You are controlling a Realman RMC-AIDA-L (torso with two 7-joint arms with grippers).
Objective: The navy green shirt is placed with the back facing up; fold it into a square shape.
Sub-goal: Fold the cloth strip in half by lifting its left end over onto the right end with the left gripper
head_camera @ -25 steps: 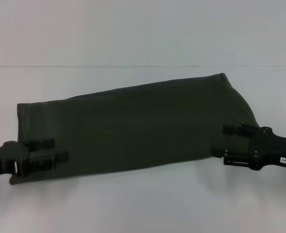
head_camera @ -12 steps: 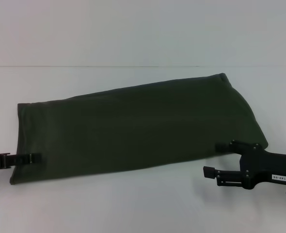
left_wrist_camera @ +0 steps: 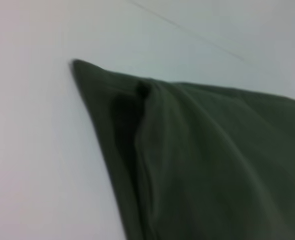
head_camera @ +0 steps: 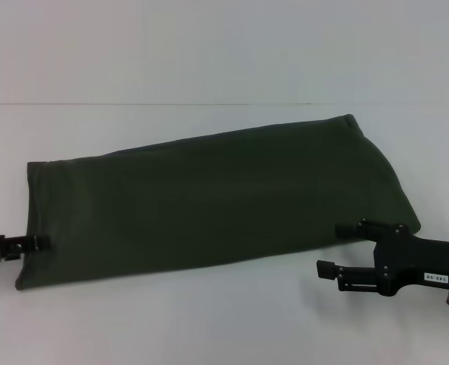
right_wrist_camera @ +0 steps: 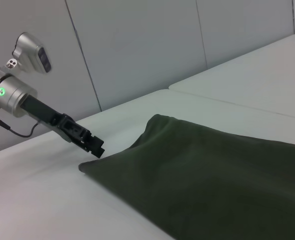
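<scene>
The navy green shirt (head_camera: 209, 205) lies folded into a long band across the white table, from the left side to the right. My left gripper (head_camera: 38, 242) sits low at the band's left end, its tip at the fabric edge; the right wrist view shows this left gripper (right_wrist_camera: 96, 148) just beside the shirt's corner (right_wrist_camera: 87, 167). My right gripper (head_camera: 331, 247) is open at the band's lower right edge, with one finger at the fabric border and the other over bare table. It holds nothing. The left wrist view shows a rumpled shirt edge (left_wrist_camera: 137, 130) up close.
The white table (head_camera: 209, 319) stretches around the shirt, with a seam line (head_camera: 133, 103) across its far part. A grey panelled wall (right_wrist_camera: 137, 45) stands behind the table.
Both grippers have drawn back to the shirt's edges: the left slid outward to the band's left edge, the right pulled toward the near side, one finger still over the fabric's edge. The shirt has stayed in place.
</scene>
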